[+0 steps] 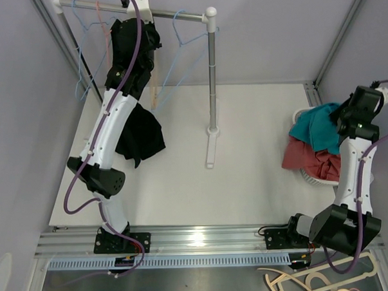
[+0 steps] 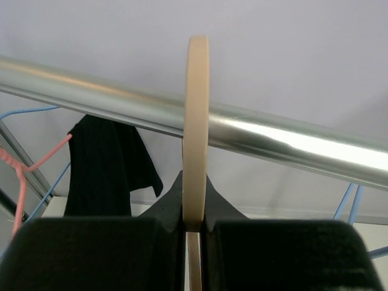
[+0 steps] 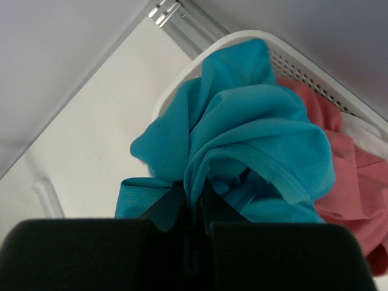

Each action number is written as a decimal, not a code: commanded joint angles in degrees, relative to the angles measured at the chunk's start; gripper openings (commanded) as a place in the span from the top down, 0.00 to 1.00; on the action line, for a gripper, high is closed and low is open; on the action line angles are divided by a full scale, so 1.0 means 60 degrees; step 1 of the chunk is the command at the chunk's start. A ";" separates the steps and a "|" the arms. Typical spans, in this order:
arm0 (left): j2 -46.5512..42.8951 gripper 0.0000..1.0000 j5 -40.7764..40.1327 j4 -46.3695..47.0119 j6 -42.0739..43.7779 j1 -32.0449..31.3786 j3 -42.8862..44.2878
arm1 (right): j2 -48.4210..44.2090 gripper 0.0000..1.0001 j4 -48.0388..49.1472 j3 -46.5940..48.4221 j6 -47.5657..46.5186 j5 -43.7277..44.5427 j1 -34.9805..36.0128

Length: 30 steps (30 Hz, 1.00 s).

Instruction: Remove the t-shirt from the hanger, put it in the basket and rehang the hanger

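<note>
A black t-shirt (image 1: 142,138) hangs from the rail (image 1: 175,16) of a clothes rack, mostly behind my left arm. An empty beige hanger's hook (image 2: 196,109) loops over the metal rail (image 2: 285,138). My left gripper (image 2: 195,212) is shut on that hook just under the rail, and it shows at the rail in the top view (image 1: 138,9). Black cloth (image 2: 103,163) hangs further along the rail. My right gripper (image 3: 194,203) is shut on a fold of a teal t-shirt (image 3: 254,139) over a white basket (image 3: 242,37), far right in the top view (image 1: 337,116).
Blue wire hangers (image 1: 183,39) and a pink one (image 2: 24,163) hang on the rail. The rack's upright pole (image 1: 211,74) stands mid-table on a foot (image 1: 211,148). The basket (image 1: 311,178) also holds a red garment (image 1: 304,157). Spare wooden hangers (image 1: 316,279) lie below the table's front edge.
</note>
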 commanded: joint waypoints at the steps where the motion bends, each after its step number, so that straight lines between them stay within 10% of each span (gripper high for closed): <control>1: 0.0013 0.99 0.0006 0.0452 -0.0466 0.0071 -0.0096 | -0.0251 1.00 0.1376 -0.1413 0.0658 0.0877 -0.0168; 15: -0.0119 0.85 0.0050 0.0437 -0.0643 0.0056 -0.0316 | 0.0804 1.00 0.2829 -0.3502 0.1362 0.1259 -0.0798; 19: -0.0192 0.75 -0.0008 0.0452 -0.0511 0.0056 -0.0301 | 0.0703 0.75 0.2302 -0.2873 0.1172 0.1273 -0.0813; 30: -0.0704 0.51 -0.0125 -0.0294 -0.0686 0.0056 0.0344 | -0.0265 0.48 0.0398 0.0261 0.0294 0.1098 -0.0564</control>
